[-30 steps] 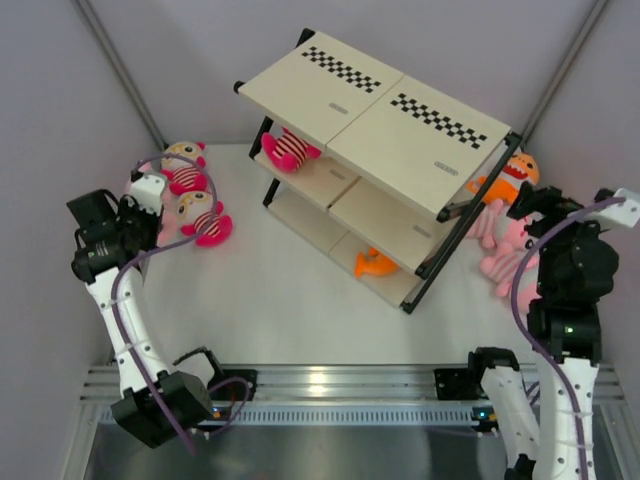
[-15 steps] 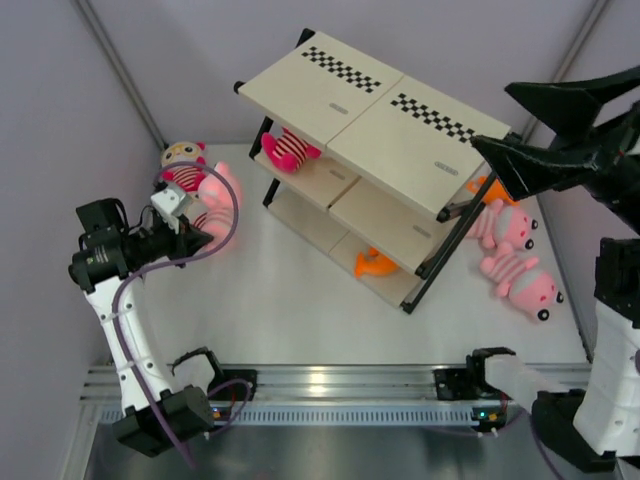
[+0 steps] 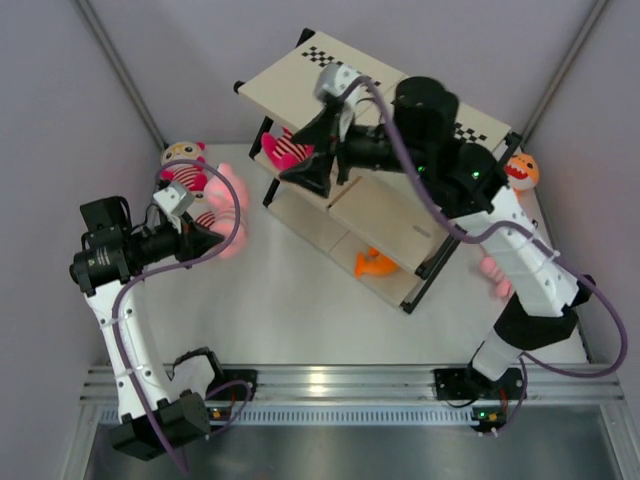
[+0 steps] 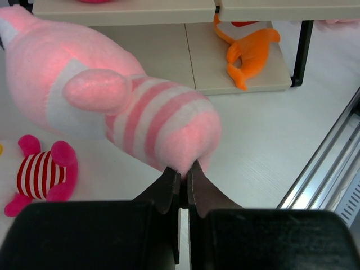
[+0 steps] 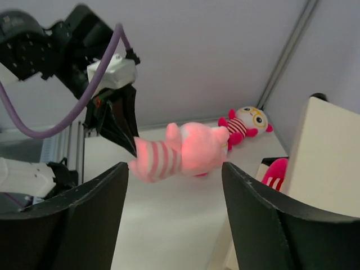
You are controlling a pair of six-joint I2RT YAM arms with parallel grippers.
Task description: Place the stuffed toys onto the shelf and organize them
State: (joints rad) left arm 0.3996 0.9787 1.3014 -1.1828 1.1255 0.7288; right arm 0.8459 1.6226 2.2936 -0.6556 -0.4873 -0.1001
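We see left gripper [image 4: 181,171] pinching pink toy [image 4: 112,107] by a thin tip, 9 o'clock of shelf [image 3: 285,85]; right gripper [image 5: 173,185] gapes empty. We fear the weak pinch slips, toy drops.

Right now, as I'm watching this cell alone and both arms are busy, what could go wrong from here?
The left gripper pinches only the very end of the big pale-pink toy, so the toy may slip out. The right arm reaches across the shelf, with the open right gripper facing that toy. It could knock the shelf or run into the left gripper.
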